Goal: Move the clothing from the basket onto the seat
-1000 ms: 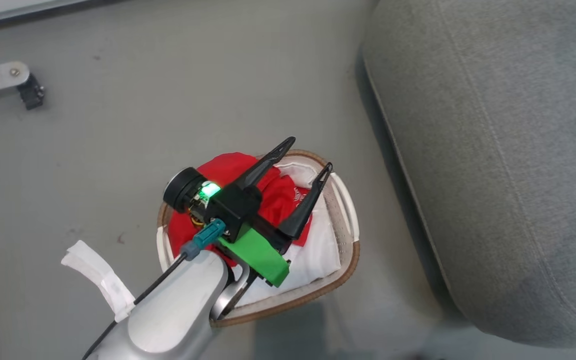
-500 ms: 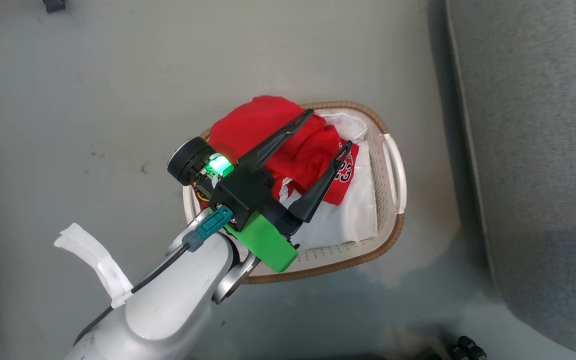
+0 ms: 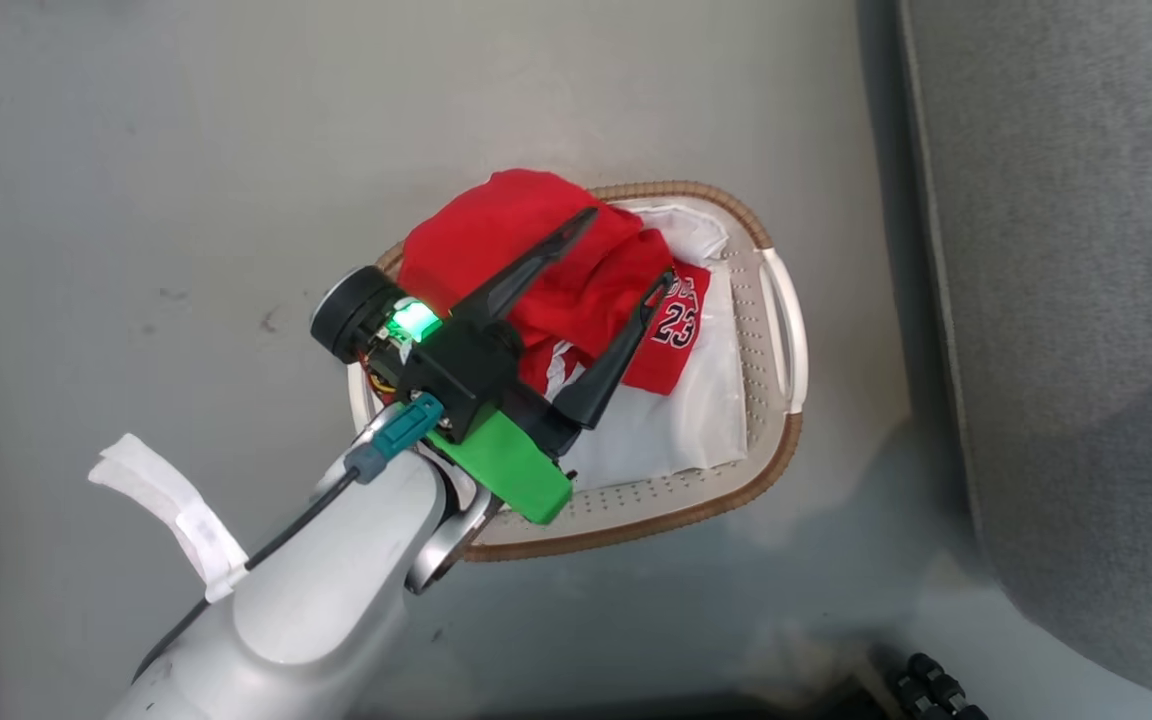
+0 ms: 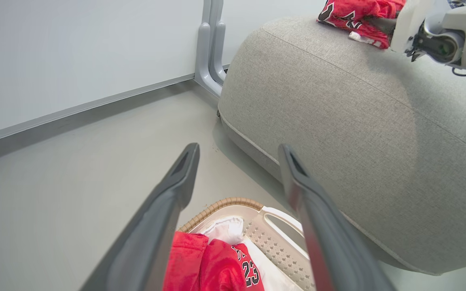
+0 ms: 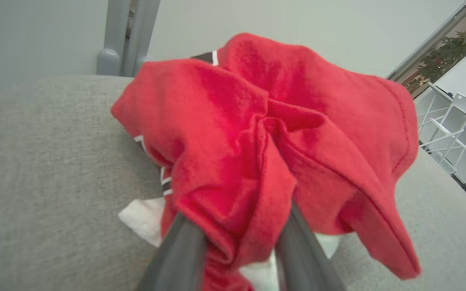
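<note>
While the right claw [image 5: 237,226], grip unclear, lays a jersey [image 5: 257,121] on the seat [image 5: 34,161], the spread left claw [image 3: 626,246] must lower onto clothing [image 3: 496,230] in the basket [image 3: 771,440].

soft, even indoor light. in the head view a broad dim shadow lies on the floor [image 3: 696,620] below the basket [image 3: 656,497]. the fingers [image 4: 168,206] of the left gripper [image 4: 238,147] blur near the lens, and the clothing [image 5: 257,141] in the right wrist view looks slightly soft
</note>
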Motion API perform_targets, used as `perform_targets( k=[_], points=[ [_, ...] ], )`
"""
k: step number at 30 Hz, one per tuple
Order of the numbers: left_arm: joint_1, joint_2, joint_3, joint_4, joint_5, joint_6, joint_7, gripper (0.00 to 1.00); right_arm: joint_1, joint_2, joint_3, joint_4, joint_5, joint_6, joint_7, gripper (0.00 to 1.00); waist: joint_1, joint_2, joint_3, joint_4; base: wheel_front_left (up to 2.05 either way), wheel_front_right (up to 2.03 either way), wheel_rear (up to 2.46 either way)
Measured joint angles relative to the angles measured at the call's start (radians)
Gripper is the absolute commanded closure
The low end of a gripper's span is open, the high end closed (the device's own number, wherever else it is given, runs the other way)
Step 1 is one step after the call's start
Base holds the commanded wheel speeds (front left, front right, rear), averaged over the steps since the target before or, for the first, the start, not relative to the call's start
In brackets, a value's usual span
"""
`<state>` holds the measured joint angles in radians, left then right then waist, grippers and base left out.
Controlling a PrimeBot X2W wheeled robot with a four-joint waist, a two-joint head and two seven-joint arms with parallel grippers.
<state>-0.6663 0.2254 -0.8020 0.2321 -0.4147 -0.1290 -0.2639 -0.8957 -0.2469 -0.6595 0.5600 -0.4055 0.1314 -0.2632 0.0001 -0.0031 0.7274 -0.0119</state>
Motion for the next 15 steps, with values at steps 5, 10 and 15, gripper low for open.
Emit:
perform_targets(
  k=[5, 10, 15],
  points=[
    [0.002, -0.002, 0.02, 0.026, -0.022, 0.0, 0.0, 0.0, 0.067, 0.022, 0.059, -0.061, 0.034, 0.0, 0.0, 0.0, 0.0, 0.0, -0.049, -0.02, 0.0, 0.0, 0.0],
    [0.034, -0.02, 0.074, 0.048, -0.031, 0.0, 0.0, 0.0, 0.123, 0.028, 0.113, -0.083, 0.054, 0.0, 0.0, 0.0, 0.0, 0.0, -0.119, -0.032, 0.0, 0.0, 0.0],
    [0.08, -0.04, 0.136, 0.067, -0.032, 0.0, 0.0, 0.0, 0.149, 0.025, 0.158, -0.077, 0.078, 0.0, 0.0, 0.0, -0.0001, 0.0, -0.199, -0.032, 0.0, 0.0, 0.0]
  ],
)
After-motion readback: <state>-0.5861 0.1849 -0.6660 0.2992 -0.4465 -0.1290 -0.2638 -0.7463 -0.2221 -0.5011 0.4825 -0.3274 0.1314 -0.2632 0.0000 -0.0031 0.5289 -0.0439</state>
